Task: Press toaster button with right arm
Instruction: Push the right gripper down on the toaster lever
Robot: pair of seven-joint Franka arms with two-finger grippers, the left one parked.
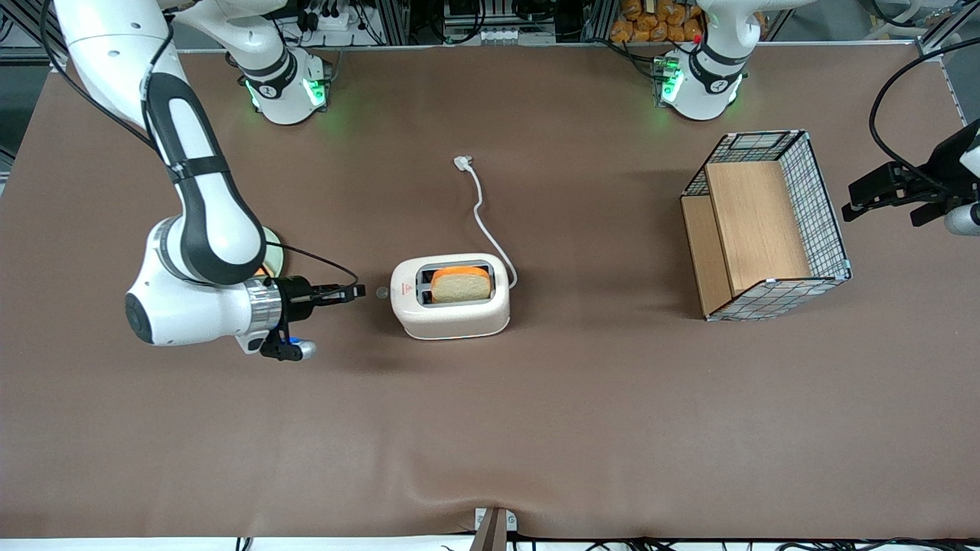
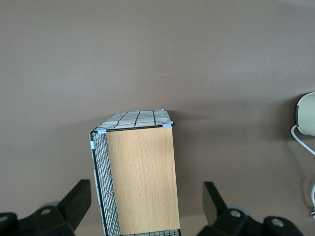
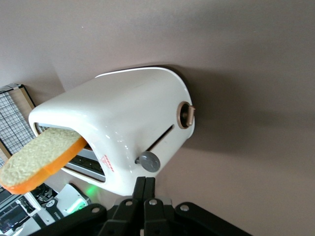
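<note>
The white toaster [image 1: 450,306] [image 3: 133,123] stands mid-table with a slice of bread [image 1: 459,285] [image 3: 42,157] sticking out of one slot. Its grey button [image 1: 381,292] [image 3: 148,161] juts from the narrow side that faces the working arm, at the top of its slot. My right gripper [image 1: 358,291] [image 3: 145,181] is shut with nothing in it. It slants down at the button, its fingertips a small gap short of it. The white cord [image 1: 482,210] trails from the toaster away from the front camera.
A wire-and-wood basket [image 1: 766,226] [image 2: 140,172] lies on its side toward the parked arm's end of the table. A round knob [image 3: 186,114] sits lower on the toaster's narrow side. Part of a round yellowish object [image 1: 272,259] shows under the right arm's wrist.
</note>
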